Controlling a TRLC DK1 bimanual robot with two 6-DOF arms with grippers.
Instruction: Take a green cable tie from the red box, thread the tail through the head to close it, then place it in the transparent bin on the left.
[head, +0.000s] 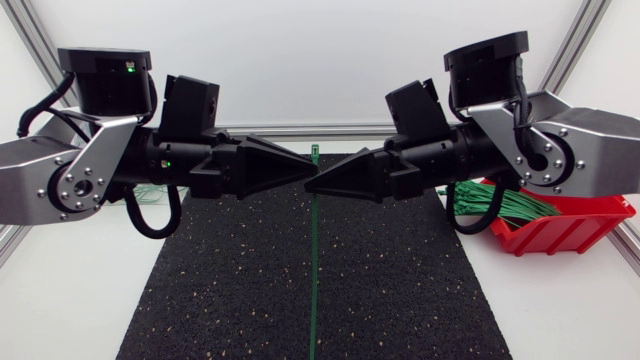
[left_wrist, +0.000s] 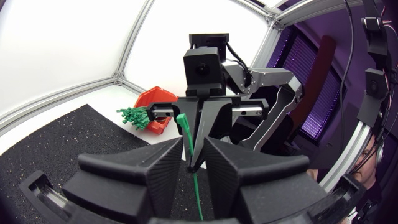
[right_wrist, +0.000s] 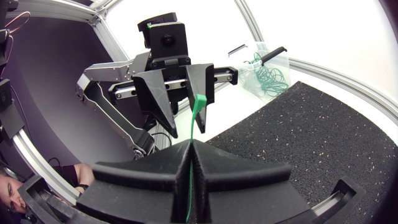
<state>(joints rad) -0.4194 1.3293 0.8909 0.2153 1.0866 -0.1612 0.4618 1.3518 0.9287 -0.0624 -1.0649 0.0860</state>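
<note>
Standing upright, the green cable tie (head: 313, 260) points head upward.

Both the left arm (head: 40, 175) and the right arm (head: 590, 140) had silver-grey links with dark screws (head: 75, 187), joined by black drum-shaped joints (head: 105, 85). Behind the left gripper (head: 312, 168), small green lights (head: 128, 68) glowed and a black cable (head: 150, 220) looped. Its fingers, like the right gripper's (head: 308, 186), were matte black wedges.

The right arm (head: 570, 135) hides part of the red box (head: 575, 228).
</note>
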